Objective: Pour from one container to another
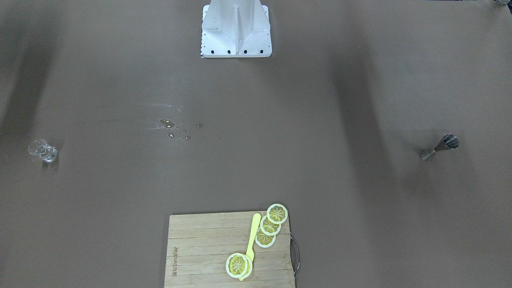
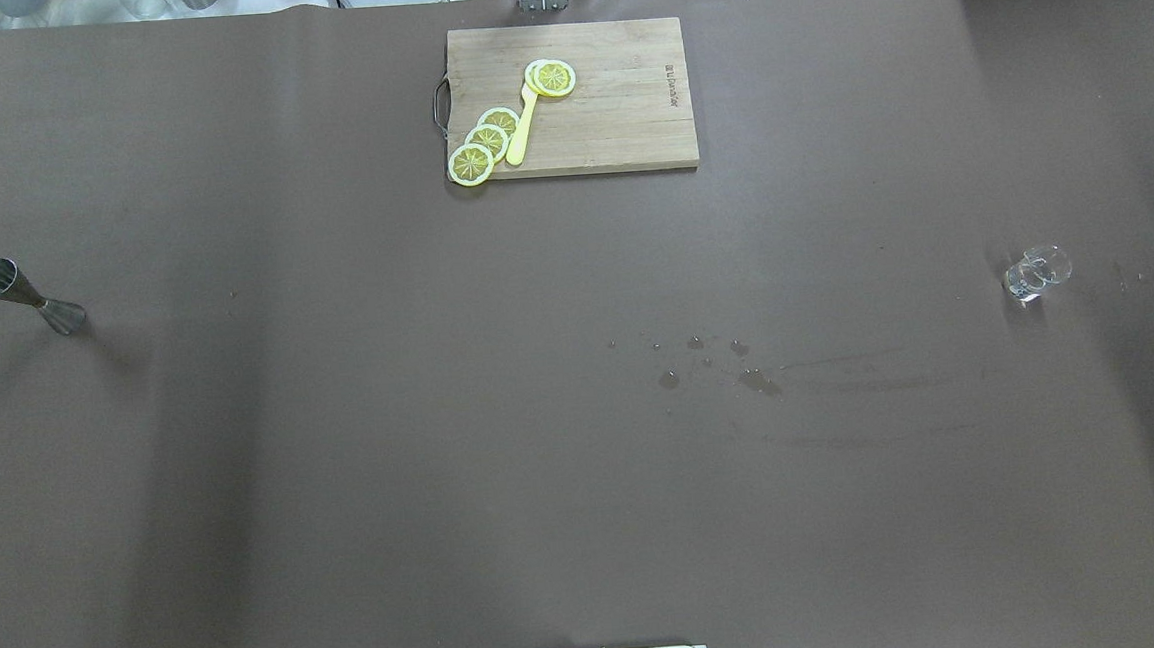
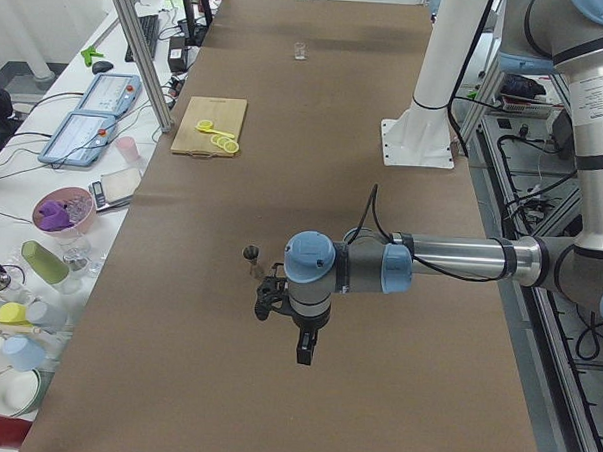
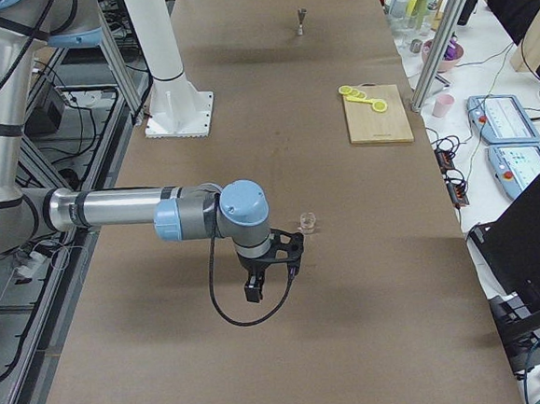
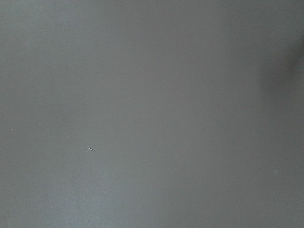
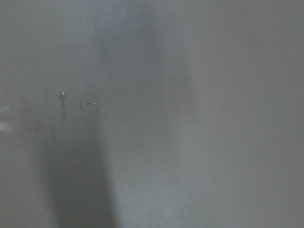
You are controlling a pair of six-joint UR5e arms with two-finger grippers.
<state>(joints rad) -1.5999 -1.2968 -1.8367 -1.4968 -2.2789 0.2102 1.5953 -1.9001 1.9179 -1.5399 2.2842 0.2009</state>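
The glass cup (image 2: 1035, 274) stands upright towards the right end of the worktop (image 2: 589, 524), just forward of my right arm (image 4: 243, 212), which hangs beside it, well above the worktop. The steel jigger (image 2: 29, 295) stands upright at the left end, just forward of my left arm (image 3: 310, 271). Cup and jigger are well apart, each by its own arm. I cannot tell whether my right jaws or left jaws are parted or closed. Neither seems to hold anything.
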